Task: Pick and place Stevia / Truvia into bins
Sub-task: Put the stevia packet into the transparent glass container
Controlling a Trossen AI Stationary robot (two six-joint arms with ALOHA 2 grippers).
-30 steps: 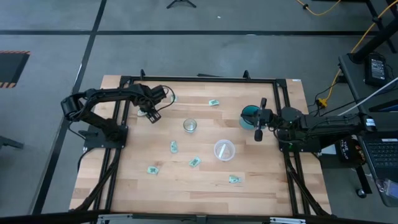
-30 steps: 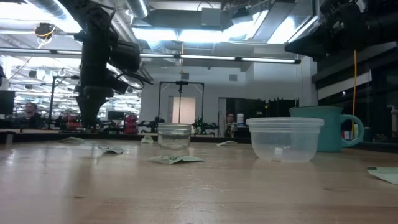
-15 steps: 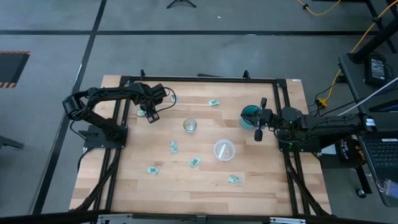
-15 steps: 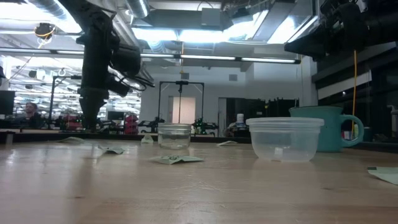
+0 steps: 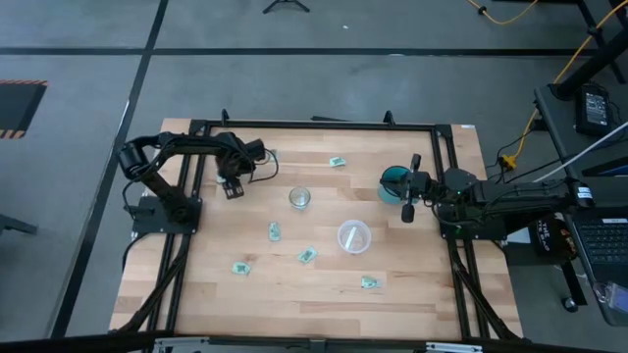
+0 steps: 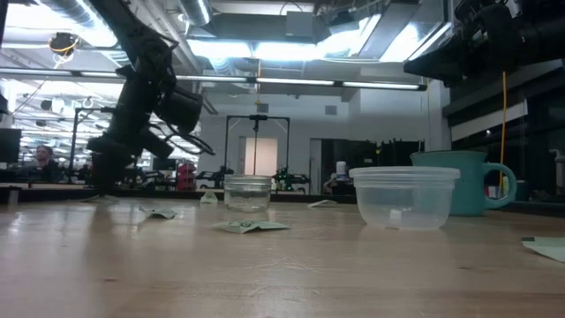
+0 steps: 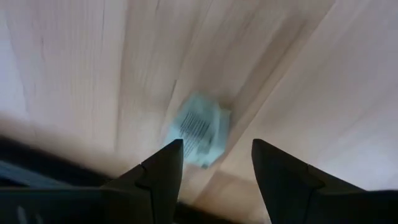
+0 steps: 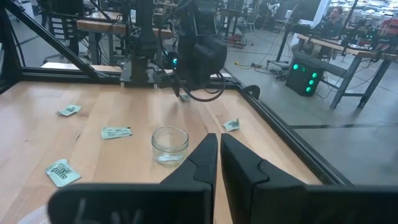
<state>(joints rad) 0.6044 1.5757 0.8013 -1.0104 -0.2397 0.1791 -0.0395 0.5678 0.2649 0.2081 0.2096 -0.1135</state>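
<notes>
Reaching with my left gripper (image 7: pixel 211 163), jaws apart, over a packet (image 7: pixel 198 129) at the bench's far left; next I must lower and close. Right jaws are together.

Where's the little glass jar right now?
In the high view the glass jar stands mid-table, up-left of the plastic cup, right of the left gripper.

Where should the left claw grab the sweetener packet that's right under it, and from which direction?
Come straight down from above. The packet lies flat on the wooden table, so no side is exposed; only its thin edges can be pinched. The left claw is open with the packet just ahead of its fingers. Closing across the packet's narrower width, with the fingertips touching the wood, probably works best.
</notes>
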